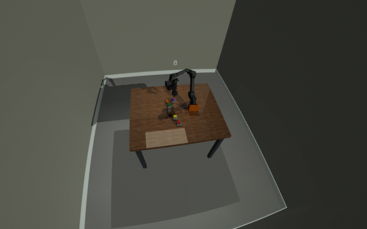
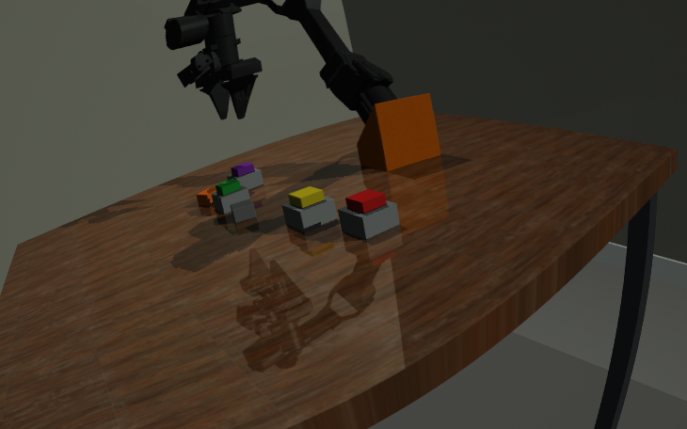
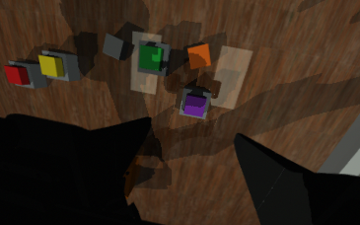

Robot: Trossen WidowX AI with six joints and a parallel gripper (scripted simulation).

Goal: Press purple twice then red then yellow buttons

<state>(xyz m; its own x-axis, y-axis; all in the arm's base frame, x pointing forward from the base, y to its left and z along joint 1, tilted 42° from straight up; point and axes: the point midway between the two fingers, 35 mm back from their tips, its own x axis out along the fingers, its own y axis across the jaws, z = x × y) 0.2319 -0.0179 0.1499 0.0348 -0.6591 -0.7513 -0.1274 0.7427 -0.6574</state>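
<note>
The purple button [image 1: 173,99] [image 2: 243,169] [image 3: 195,106] stands up on its grey base at the back of the group. The yellow button [image 1: 175,116] [image 2: 307,197] [image 3: 51,66] and the red button [image 1: 178,122] [image 2: 366,200] [image 3: 17,75] stand side by side nearer the front, both caps raised. My gripper [image 2: 231,118] [image 3: 192,129] is open and empty, pointing down high above the table near the purple button, touching nothing. In the wrist view the purple button shows just beyond the gap between the fingertips.
A green button [image 1: 169,105] [image 2: 228,186] [image 3: 151,57] stands near the purple one, with an orange block [image 1: 167,101] [image 2: 204,198] [image 3: 199,55] and a grey block [image 1: 169,110] [image 2: 243,211] [image 3: 114,46] beside it. A large orange box [image 1: 193,108] [image 2: 408,132] stands at the arm's base.
</note>
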